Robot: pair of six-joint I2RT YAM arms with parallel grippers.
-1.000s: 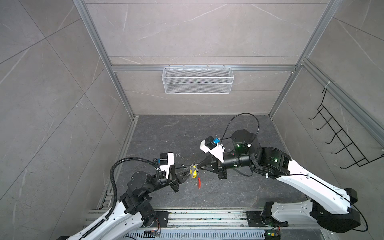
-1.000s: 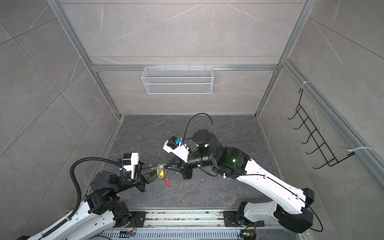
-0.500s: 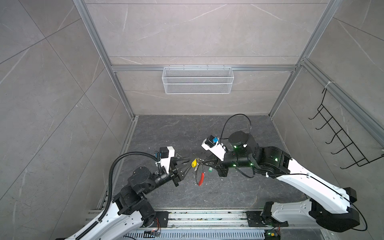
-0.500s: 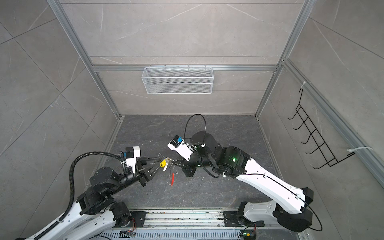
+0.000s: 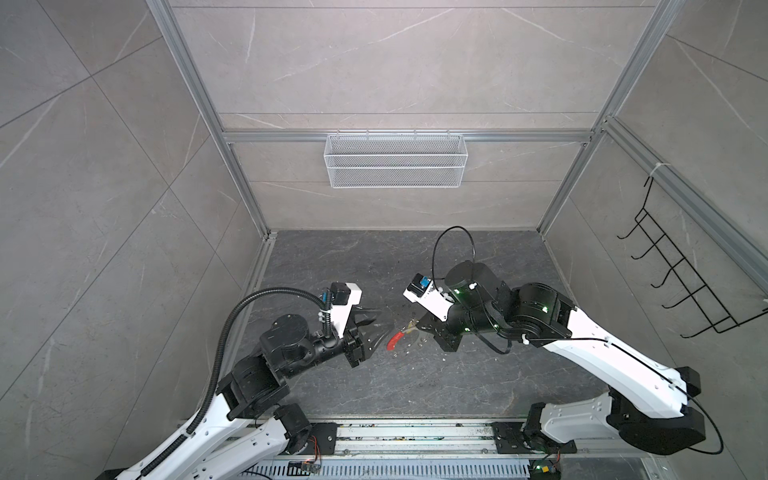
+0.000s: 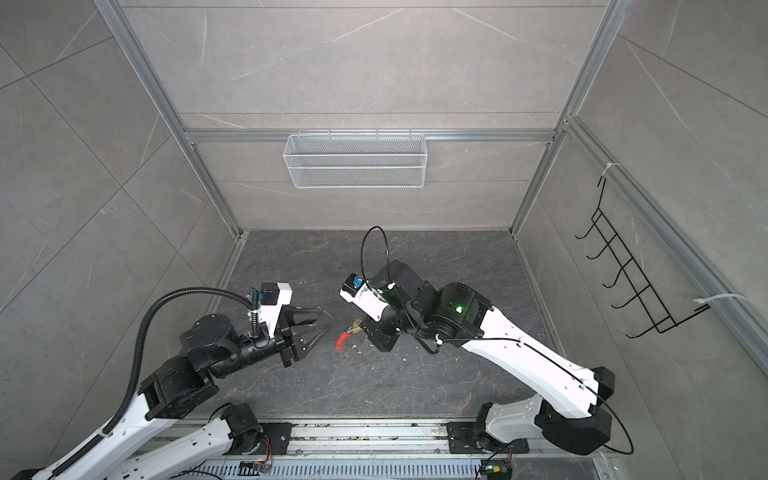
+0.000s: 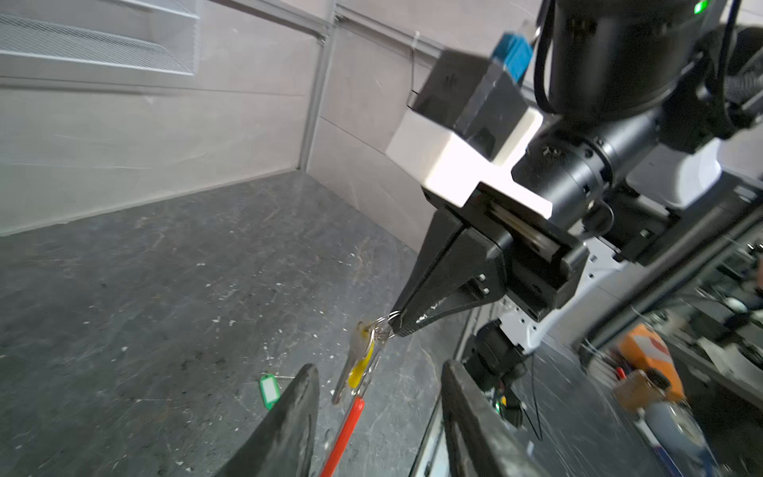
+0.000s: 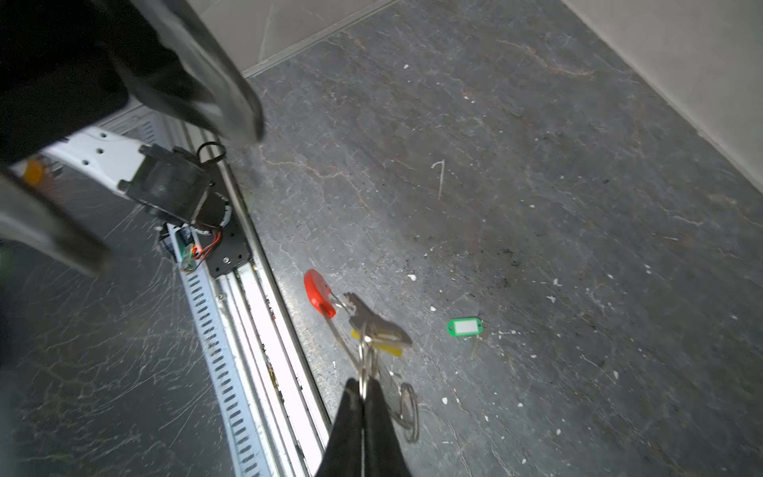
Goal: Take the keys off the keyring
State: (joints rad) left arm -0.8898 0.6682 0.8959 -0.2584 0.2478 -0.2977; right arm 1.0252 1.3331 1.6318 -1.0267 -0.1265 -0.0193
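Note:
My right gripper (image 8: 363,386) is shut on a metal ring of the keyring, held above the dark floor. The keyring's red sleeve (image 8: 318,291) dangles from it, seen in both top views (image 5: 392,340) (image 6: 340,340). A yellow key tag (image 8: 388,349) and a metal key (image 8: 371,324) hang on the same bunch. The green key tag (image 8: 465,327) lies alone on the floor, apart from the ring. My left gripper (image 7: 377,371) is open just left of the bunch (image 5: 380,328). The red sleeve (image 7: 347,429) hangs between its fingers, untouched.
A white wire basket (image 5: 395,166) hangs on the back wall. A black hook rack (image 5: 685,282) is on the right wall. A metal rail (image 5: 415,436) runs along the floor's front edge. A small metal piece (image 8: 475,351) lies beside the green tag.
My left gripper has opened, let go of the keyring and drawn back a little. The keyring, earlier stretched between both grippers, now hangs from the right gripper alone.

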